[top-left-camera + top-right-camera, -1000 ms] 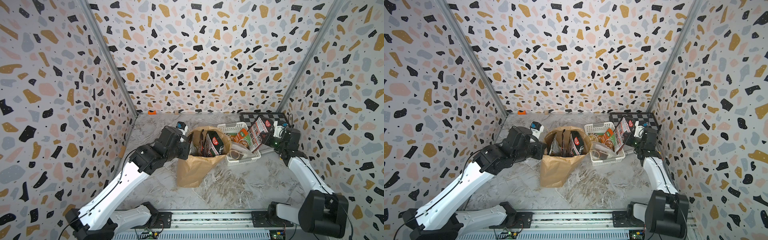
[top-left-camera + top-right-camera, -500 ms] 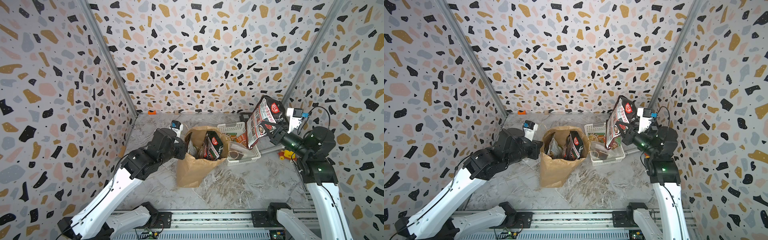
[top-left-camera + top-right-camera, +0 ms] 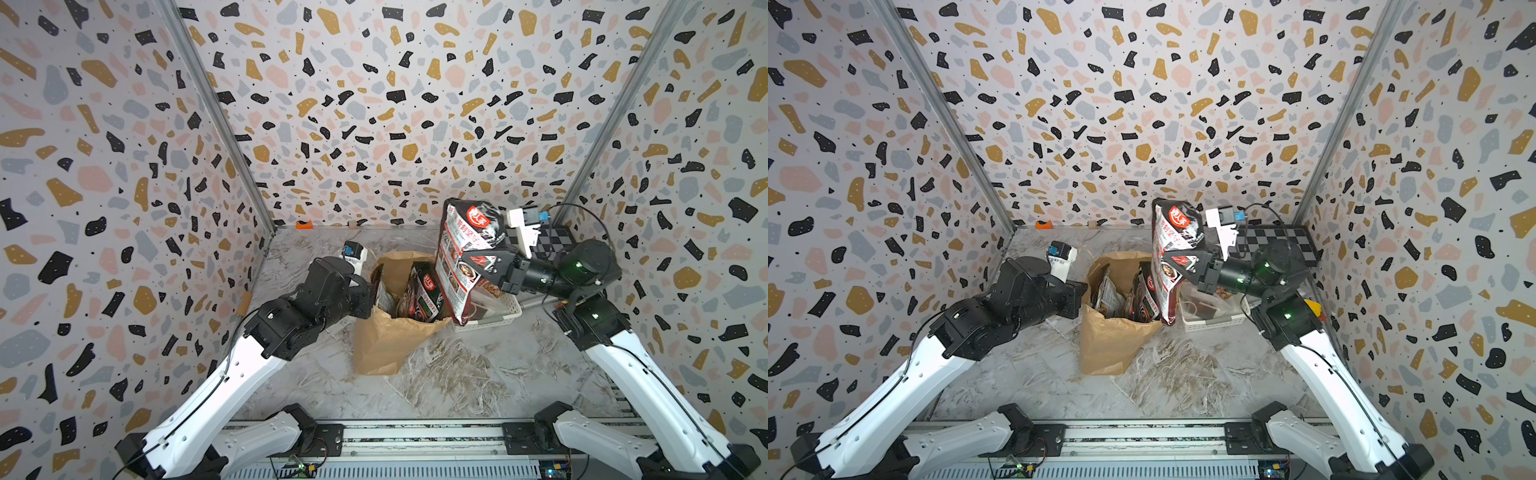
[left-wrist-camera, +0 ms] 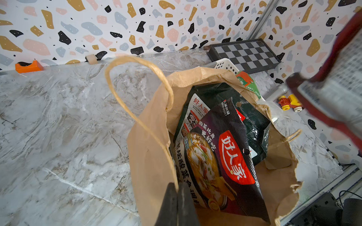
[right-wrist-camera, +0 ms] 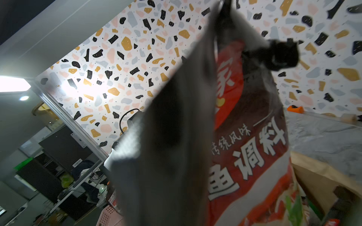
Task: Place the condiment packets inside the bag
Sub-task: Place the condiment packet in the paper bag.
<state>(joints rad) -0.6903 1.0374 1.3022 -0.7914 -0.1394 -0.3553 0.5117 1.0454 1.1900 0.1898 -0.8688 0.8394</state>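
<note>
The brown paper bag (image 3: 384, 336) (image 3: 1108, 345) stands open mid-table. My left gripper (image 3: 369, 297) (image 3: 1080, 296) (image 4: 177, 188) is shut on its left rim, below a twine handle (image 4: 125, 86). Two dark condiment packets (image 3: 424, 297) (image 4: 225, 156) stand inside the bag. My right gripper (image 3: 484, 266) (image 3: 1188, 266) is shut on a large black-and-white packet with a red logo (image 3: 465, 249) (image 3: 1173, 245) (image 5: 252, 156). It hangs upright in the air over the bag's right edge and the white basket (image 3: 505, 313) (image 3: 1214, 324). A green-orange packet (image 4: 247, 82) shows past the bag's far rim.
A folded chessboard (image 3: 552, 245) (image 3: 1279, 245) (image 4: 244, 54) lies in the back right corner. A small yellow and red toy (image 4: 290, 101) (image 3: 1312, 307) sits right of the basket. An orange piece (image 3: 304, 225) lies at the back wall. Patterned walls close three sides.
My right arm has lifted the large packet out of the basket and carried it up and left toward the bag. My left gripper stays pinched on the bag's rim.
</note>
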